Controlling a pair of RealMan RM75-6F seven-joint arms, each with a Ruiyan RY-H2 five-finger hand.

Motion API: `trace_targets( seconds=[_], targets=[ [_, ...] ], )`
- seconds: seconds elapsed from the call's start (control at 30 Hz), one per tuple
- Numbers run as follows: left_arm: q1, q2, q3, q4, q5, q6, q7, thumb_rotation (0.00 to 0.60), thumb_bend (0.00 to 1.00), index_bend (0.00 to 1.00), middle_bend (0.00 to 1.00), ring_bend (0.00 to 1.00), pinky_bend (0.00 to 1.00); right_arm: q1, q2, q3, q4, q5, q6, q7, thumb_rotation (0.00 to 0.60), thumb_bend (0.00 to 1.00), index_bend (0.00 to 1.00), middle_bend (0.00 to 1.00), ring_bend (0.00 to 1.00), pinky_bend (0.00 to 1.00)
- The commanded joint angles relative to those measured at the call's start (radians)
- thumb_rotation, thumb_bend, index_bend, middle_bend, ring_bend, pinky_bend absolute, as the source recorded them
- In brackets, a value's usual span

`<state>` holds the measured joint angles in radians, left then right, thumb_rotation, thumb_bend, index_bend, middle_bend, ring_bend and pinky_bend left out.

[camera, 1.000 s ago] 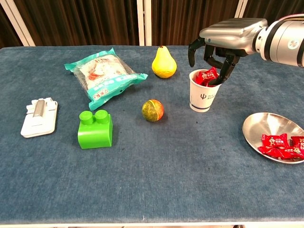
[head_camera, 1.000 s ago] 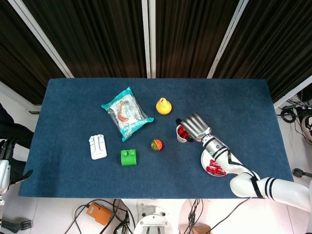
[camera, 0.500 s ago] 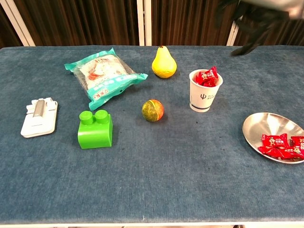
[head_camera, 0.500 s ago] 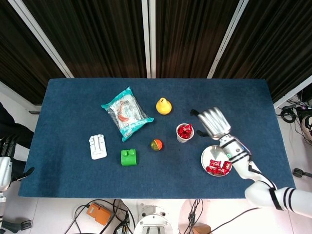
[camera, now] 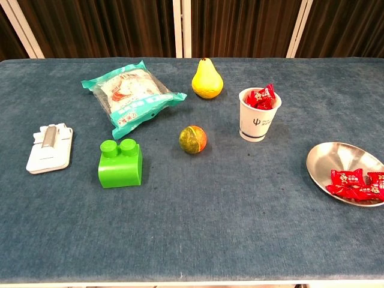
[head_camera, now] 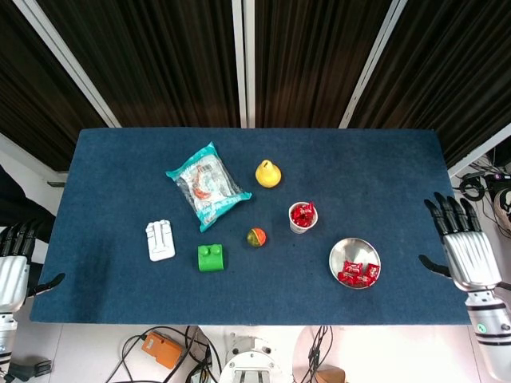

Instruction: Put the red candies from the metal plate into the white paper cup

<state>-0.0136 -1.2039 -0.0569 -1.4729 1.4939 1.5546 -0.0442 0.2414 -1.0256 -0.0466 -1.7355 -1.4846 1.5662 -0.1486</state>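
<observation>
Head view: the right hand point(head_camera: 467, 254) hangs off the table's edge at 3 o'clock, fingers spread wide, holding nothing. The left hand point(head_camera: 14, 271) sits at 8 o'clock, fingers straight and apart, empty. Red candies point(head_camera: 356, 273) lie in the metal plate point(head_camera: 354, 250).

Chest view: neither hand shows. The white paper cup point(camera: 257, 123) holds candies, 10 o'clock from the plate.

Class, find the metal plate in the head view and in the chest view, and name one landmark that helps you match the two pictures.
Head view: the plate lies lower right of centre, near the table's front edge, candies at its near side.
Chest view: the plate sits at the right edge, partly cut off.
Shared landmark: the white cup of candies, up and to the plate's left in both.
</observation>
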Motion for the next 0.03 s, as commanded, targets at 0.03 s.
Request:
trace_targets(
  seconds=[0.03],
  targets=[
    [0.003, 0.000, 0.004, -0.003, 0.006, 0.007, 0.002, 0.600, 0.00, 0.00, 0.03, 0.00, 0.00, -0.069, -0.005, -0.034, 0.034, -0.053, 0.063, 0.052, 0.600, 0.26, 0.00, 0.06, 0.00, 0.00]
  ],
)
